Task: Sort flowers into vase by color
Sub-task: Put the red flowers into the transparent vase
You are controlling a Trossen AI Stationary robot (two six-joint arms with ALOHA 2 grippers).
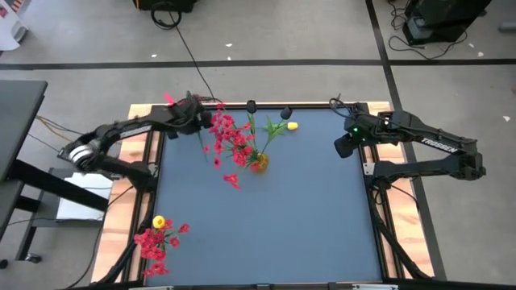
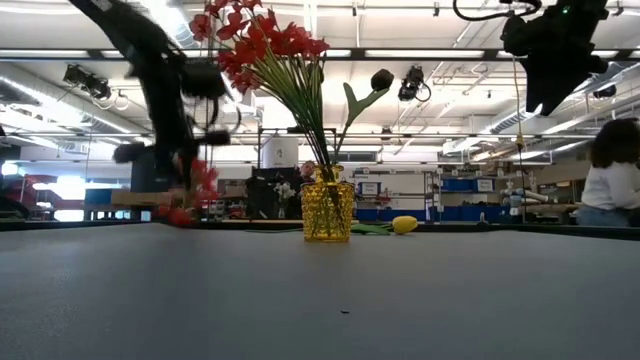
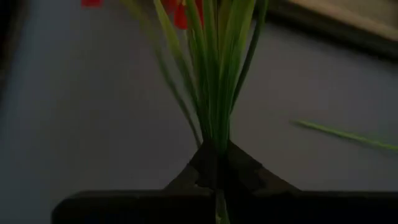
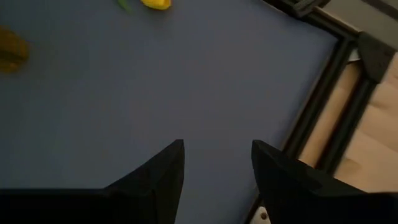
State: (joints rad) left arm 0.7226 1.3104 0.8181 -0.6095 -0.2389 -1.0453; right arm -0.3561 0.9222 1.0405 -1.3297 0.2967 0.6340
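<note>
Vase: a small yellow dimpled glass vase (image 2: 328, 212) stands upright on the dark grey-blue surface (image 1: 274, 217), toward its far middle part.
Vase contents: red-pink blossom clusters on thin green stems (image 2: 262, 45) rise from it and fan out, together with one green-leaved stem that ends in a small dark bud (image 2: 381, 79).
Held flowers: a bunch of thin green stems with red blossoms (image 3: 214, 74) is pinched in the left gripper (image 3: 215, 163), just left of the vase near the far edge of the surface; in the high view its blossoms (image 1: 219, 133) merge with those in the vase.
Left fingers: closed tight on the green stems.
Loose yellow tulip: one yellow tulip head (image 1: 292, 126) lies on the surface behind the vase, close to the far edge, its green stem beside it.
Waiting flowers: a red-pink cluster (image 1: 155, 244) with one yellow tulip head (image 1: 159, 221) lies at the near left corner, well apart from the vase.
Right gripper: the right gripper (image 4: 217, 163) hangs above the far right part of the surface, well apart from the flowers; its fingers stand parted with nothing between them.
Writing: white lettering, apparently "TROSSEN", runs along the right arm (image 1: 439, 145).
Room: a person in a white top (image 2: 610, 190) sits beyond the surface.
</note>
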